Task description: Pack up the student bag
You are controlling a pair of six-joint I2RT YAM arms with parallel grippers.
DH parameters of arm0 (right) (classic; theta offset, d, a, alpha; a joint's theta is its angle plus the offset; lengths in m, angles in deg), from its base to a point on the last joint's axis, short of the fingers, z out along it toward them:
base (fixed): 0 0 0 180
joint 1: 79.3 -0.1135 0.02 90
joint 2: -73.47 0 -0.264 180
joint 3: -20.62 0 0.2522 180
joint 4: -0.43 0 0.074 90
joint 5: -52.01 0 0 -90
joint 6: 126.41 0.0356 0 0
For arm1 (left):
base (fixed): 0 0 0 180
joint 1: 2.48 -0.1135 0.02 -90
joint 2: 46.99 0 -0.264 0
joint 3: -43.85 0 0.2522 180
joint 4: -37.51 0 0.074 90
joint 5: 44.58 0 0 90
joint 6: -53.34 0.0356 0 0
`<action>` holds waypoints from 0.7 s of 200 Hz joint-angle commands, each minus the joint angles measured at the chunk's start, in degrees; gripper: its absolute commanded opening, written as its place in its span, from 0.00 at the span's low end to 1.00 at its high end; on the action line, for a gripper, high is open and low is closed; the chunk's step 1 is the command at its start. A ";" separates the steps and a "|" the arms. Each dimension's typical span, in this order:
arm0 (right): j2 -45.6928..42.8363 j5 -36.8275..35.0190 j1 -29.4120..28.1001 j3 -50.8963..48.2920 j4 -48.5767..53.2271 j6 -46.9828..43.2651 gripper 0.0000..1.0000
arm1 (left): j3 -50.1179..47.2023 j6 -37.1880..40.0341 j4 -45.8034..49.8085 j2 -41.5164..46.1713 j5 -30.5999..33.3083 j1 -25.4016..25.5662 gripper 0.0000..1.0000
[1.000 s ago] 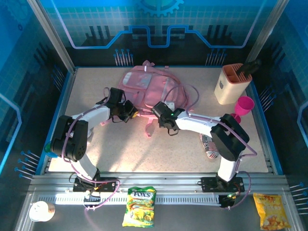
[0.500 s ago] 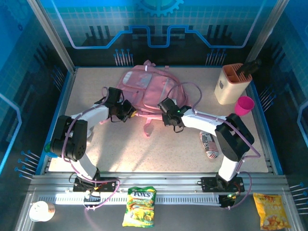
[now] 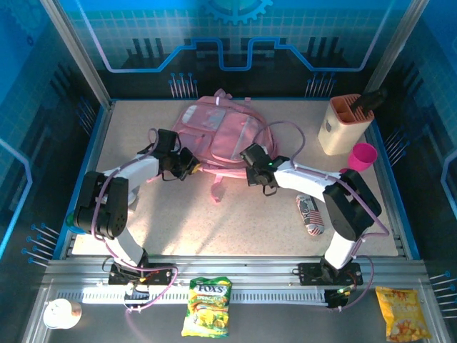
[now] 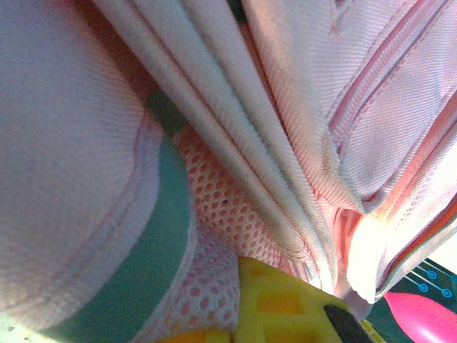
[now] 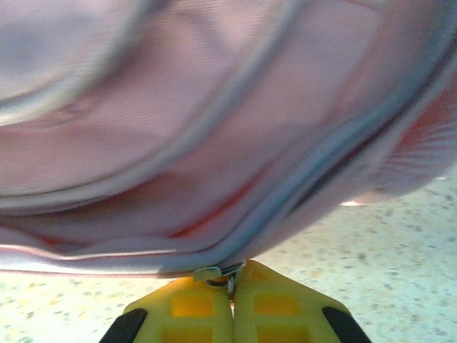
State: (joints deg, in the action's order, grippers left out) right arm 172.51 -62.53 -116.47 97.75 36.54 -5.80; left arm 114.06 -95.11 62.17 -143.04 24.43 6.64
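Over the table, top view, bag: the student bag (image 3: 221, 128) lies flat on the speckled table (image 3: 178, 214) at upper centre of the frame, its straps trailing toward the middle.
Top view, left gripper: the left gripper (image 3: 188, 166) is pushed against the bag's lower left edge.
Top view, right gripper: the right gripper (image 3: 250, 154) noses into the bag's lower right edge.
Top view, loose items: a striped cylinder (image 3: 310, 214) lies right of centre, with a pink cup (image 3: 362, 156) and a pen holder (image 3: 345, 121) at upper right.
Left wrist view, cloth: pink weave (image 4: 357, 107), mesh and a teal band crowd the frame.
Left wrist view, finger: one yellow finger (image 4: 278, 304) shows at bottom centre, with mesh draped beside it. This hand is nearly closed, gripping the bag's fabric.
Right wrist view, grip: the two yellow fingers (image 5: 275, 304) are pressed together at bottom centre, nipping a small metal zip pull (image 5: 220, 274).
Right wrist view, bag: a blurred pink seam (image 5: 214, 143) hangs just above them.
Handling: it looks soft, limp and light. The cloth will likely bunch and drag rather than hold its shape.
Where to hold: I'd take the zip pull for opening and pin the fabric close by with the other hand.
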 commanded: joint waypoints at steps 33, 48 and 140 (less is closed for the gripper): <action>-0.36 6.37 1.65 1.61 0.97 -4.28 0.00 | 3.06 3.99 -0.63 -0.64 0.92 -2.45 0.00; 1.04 11.37 0.44 3.46 1.39 -5.32 0.00 | 4.22 4.81 -0.02 -1.72 1.78 -2.99 0.03; 13.75 28.74 -10.72 18.73 -2.35 -1.95 0.00 | -10.89 1.25 3.44 14.93 6.13 -11.50 0.52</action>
State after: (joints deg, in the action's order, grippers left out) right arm 182.94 -40.26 -124.89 111.06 36.52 -8.62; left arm 107.13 -92.21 63.89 -132.88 30.37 -4.53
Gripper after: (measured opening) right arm 0.064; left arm 0.497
